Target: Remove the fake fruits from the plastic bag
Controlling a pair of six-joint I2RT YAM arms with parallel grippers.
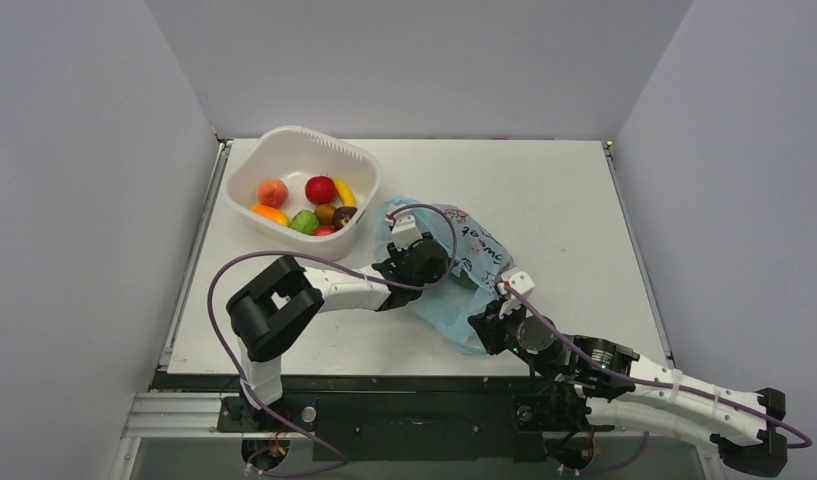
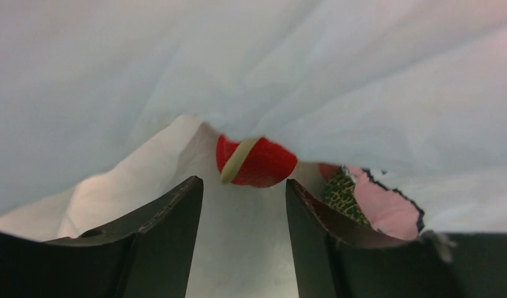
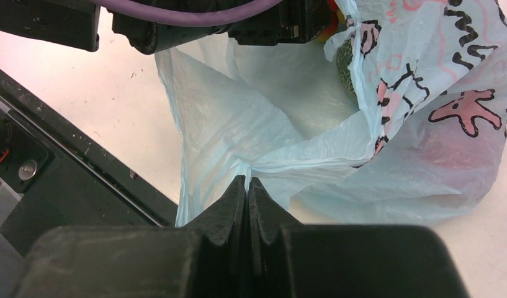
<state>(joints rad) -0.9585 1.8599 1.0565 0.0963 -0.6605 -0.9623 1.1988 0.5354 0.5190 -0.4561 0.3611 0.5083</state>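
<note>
Crinkly bag (image 3: 282, 118) gapes toward the left gripper (image 2: 244, 186), half open, not empty; glossy red fruit (image 2: 261, 162) just ahead. Right gripper (image 3: 247, 184) pinches its film.

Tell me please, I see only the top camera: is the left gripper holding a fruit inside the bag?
Observer: No. The left wrist view shows the left gripper open, and a red fruit just ahead of its fingertips, not gripped.
Operator: Does the right gripper really hold the bag?
Observer: Yes. In its wrist view the right gripper is shut on a fold of the plastic bag.
Operator: Is anything else inside?
Observer: A dark green gourd shows to the right of the red fruit.
</note>
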